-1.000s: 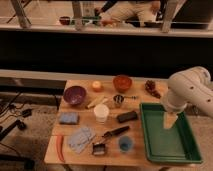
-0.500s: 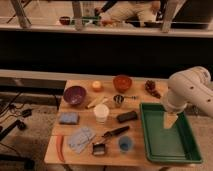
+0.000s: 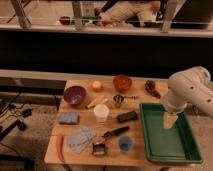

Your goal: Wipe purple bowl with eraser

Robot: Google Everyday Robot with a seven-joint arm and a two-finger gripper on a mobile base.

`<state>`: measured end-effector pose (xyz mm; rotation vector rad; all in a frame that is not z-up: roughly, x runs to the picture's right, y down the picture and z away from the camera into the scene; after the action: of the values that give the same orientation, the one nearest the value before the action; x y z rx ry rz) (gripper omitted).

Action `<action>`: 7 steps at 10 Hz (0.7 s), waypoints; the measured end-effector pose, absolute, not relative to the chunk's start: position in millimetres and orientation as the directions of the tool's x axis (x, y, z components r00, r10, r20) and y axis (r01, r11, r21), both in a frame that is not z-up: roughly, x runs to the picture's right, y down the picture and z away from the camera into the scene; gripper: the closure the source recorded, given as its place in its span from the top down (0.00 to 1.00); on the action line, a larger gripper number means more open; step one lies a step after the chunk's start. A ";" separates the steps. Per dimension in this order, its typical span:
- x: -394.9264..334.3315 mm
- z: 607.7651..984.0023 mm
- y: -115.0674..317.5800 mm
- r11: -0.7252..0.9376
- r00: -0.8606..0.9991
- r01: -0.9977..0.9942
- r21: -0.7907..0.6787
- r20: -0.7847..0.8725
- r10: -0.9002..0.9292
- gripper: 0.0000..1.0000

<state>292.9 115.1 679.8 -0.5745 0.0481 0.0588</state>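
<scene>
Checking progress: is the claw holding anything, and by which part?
Nothing visible: the claw hangs over the green tray; the eraser lies untouched on the table.

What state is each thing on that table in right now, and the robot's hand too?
Purple bowl: upright, nothing touching it.
Eraser: lying flat, not held.
White cup: upright.
Orange bowl: upright.
Blue cup: upright.
Brush: lying on its side.
Green tray: lying flat, nothing seen in it.
Gripper: hangs over the green tray, apart from the eraser.
</scene>
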 end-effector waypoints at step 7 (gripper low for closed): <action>260.4 671.3 119.8 0.864 0.999 0.037 -0.502 0.051 -0.014 0.80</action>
<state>260.4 119.8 671.3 -0.5271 -0.0464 -0.0267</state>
